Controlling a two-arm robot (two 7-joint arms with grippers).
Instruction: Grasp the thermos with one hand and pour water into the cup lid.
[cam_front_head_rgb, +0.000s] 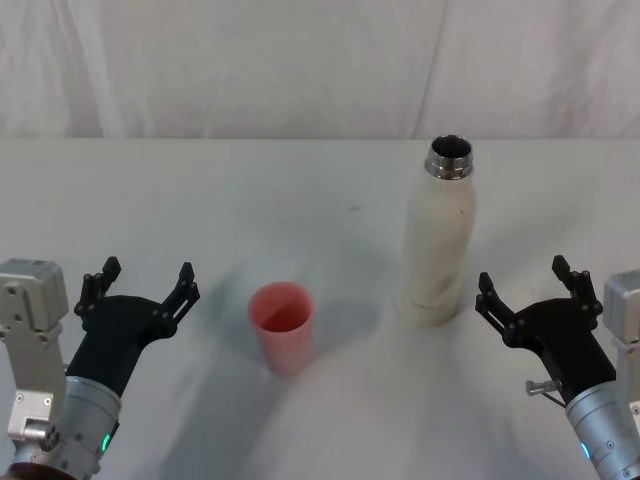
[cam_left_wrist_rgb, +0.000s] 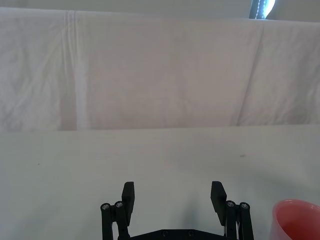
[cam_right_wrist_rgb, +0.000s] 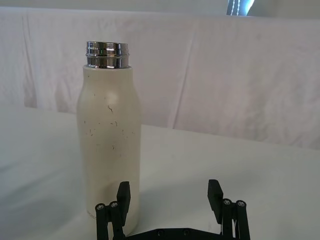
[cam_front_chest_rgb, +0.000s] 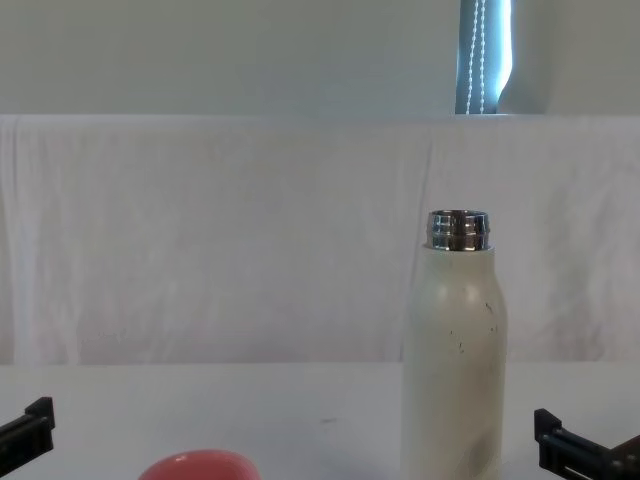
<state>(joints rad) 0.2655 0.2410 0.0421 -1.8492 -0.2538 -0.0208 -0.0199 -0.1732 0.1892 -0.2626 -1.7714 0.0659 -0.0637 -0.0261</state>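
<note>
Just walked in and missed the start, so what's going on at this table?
Nothing is being handled yet. The thermos stands upright and uncapped on the white table, with the pink cup lid standing apart on its left, mouth up. The right gripper hovers open just to the right of the thermos, short of touching it. The left gripper hovers open to the left of the cup lid. No pouring has begun.

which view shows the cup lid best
The head view: the whole cup lid stands upright, open mouth visible, left of the thermos. The left wrist and chest views catch just part of its rim at their bottom edges.
</note>
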